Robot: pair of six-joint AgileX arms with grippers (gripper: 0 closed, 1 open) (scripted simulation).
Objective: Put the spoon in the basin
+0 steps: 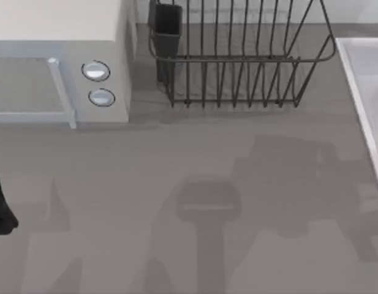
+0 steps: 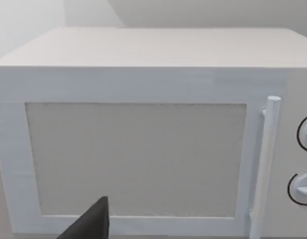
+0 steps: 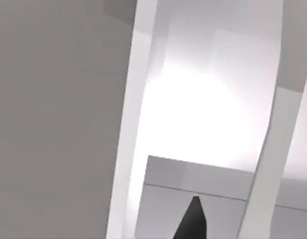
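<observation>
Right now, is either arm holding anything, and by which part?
It cannot be told: a dark fingertip points at the basin, another faces the microwave; no spoon is seen.

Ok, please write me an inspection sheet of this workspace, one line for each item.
Surface: grey table, flat, with soft shadows of the arms.
Job's things: basin at the table's right edge, pale rim, smooth inside.
Clutter: white microwave at back left, door shut; dark wire rack at back middle, with a dark holder on its left end.
Hands: left hand faces the microwave door; right hand is at the basin's rim.
Cables: nothing seen.
Surroundings: pale wall behind the microwave.
</observation>
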